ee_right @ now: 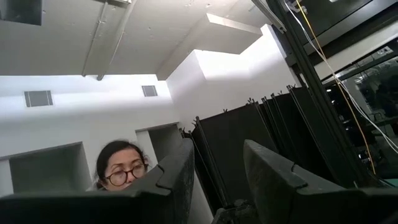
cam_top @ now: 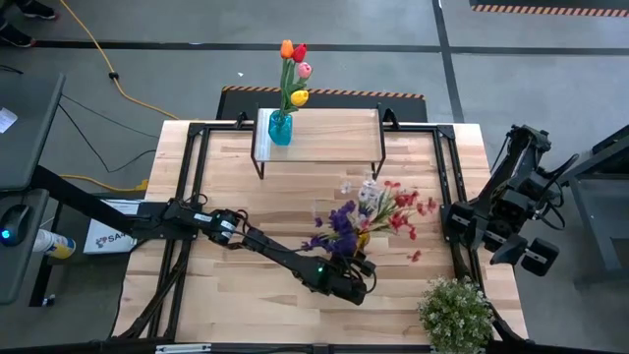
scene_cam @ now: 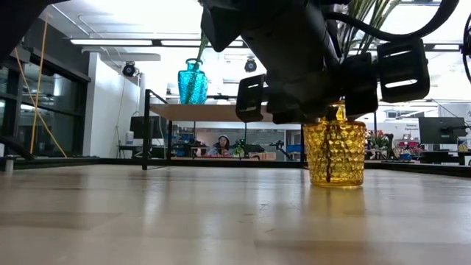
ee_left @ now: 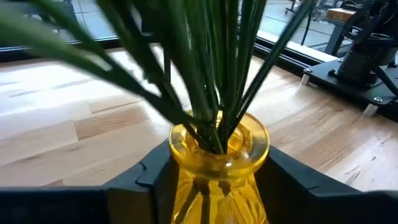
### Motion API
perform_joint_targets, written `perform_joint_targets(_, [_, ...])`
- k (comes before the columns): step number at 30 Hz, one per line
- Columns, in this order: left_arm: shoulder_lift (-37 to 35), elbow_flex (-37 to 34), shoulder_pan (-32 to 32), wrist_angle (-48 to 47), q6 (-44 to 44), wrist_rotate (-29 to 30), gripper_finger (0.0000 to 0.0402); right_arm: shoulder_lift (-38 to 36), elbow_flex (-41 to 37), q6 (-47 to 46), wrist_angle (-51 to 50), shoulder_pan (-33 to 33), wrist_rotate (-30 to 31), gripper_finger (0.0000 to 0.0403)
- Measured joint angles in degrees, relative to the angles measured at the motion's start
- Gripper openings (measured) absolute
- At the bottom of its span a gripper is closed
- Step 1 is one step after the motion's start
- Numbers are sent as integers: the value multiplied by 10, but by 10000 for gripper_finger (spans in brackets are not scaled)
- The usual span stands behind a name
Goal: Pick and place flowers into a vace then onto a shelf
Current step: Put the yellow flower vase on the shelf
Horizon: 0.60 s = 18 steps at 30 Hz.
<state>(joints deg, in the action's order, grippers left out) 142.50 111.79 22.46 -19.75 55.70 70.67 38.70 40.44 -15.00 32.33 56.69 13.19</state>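
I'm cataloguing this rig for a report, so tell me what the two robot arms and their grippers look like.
Both arms are dark, nearly black, jointed links. The left arm runs long and slim, with white-ringed joints and a small green light near its wrist. The left gripper has broad, blocky black fingers with angular edges. The right arm looks bulkier, with boxy housings, and the right gripper has similar matte black, wedge-shaped fingers.

Yellow dimpled glass vase [scene_cam: 335, 153], teal vase [cam_top: 280, 129], green stems [ee_left: 211, 74]
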Motion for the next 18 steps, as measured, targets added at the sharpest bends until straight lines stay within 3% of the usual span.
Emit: perform_joint_targets(18, [1,0,0,1,0,-6,210,0,0,-10,-32,0,-9,130])
